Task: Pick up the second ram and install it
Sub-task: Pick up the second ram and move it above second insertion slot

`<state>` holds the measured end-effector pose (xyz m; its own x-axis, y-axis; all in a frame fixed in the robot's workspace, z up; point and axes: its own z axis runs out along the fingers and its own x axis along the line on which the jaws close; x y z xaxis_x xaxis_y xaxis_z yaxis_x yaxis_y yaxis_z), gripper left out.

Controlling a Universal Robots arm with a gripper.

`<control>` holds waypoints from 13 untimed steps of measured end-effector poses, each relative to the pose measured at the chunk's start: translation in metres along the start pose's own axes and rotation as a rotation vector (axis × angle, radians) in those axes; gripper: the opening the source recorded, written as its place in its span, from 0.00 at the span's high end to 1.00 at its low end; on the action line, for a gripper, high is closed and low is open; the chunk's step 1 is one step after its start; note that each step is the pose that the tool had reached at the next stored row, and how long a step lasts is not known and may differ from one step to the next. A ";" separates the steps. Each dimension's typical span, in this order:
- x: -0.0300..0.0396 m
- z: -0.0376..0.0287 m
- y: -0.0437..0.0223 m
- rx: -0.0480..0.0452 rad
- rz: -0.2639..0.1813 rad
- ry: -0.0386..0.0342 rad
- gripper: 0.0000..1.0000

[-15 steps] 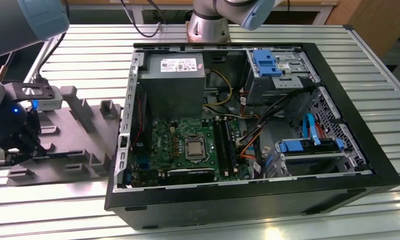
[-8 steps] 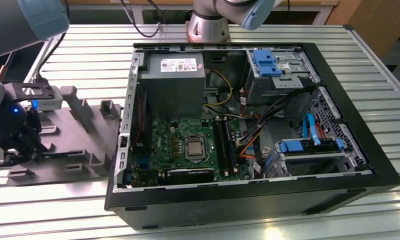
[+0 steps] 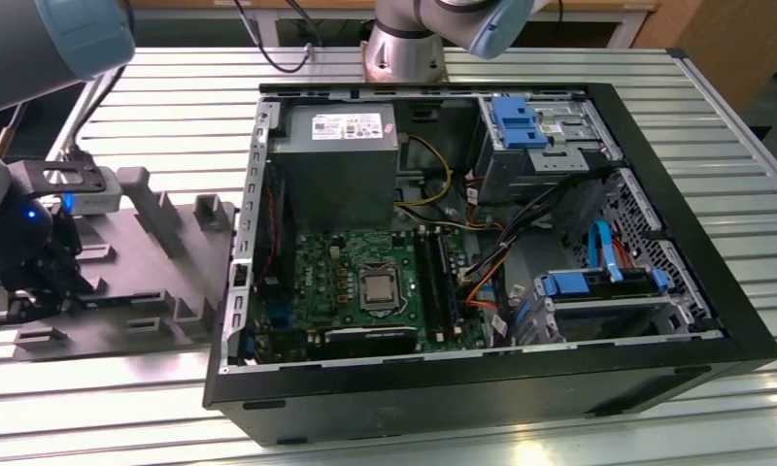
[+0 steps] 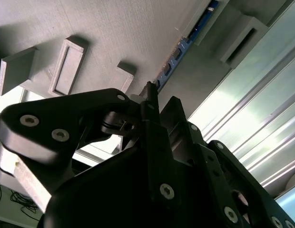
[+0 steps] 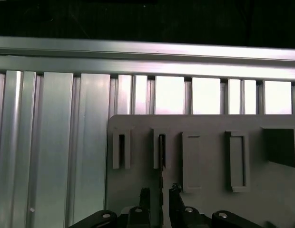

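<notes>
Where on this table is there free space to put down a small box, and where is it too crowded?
Free: the slatted table between the grey tray and the arm's base, and the strip at the exterior view's right of the computer case. Crowded: the tray, with raised blocks and the gripper over it, and the case's inside.

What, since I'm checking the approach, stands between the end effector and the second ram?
Nothing visible: in the first wrist view the end effector hangs open astride the second ram, which stands on edge in the grey tray.
</notes>
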<state>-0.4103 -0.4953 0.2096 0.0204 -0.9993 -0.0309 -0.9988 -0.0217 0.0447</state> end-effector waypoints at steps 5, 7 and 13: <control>0.0000 0.0010 0.0000 -0.0014 -0.042 0.0019 0.70; 0.0000 0.0015 0.0002 -0.0015 -0.050 0.0022 0.70; -0.0001 0.0032 0.0015 -0.0016 -0.055 0.0024 0.70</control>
<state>-0.4120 -0.4952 0.2064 0.0758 -0.9966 -0.0310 -0.9960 -0.0771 0.0446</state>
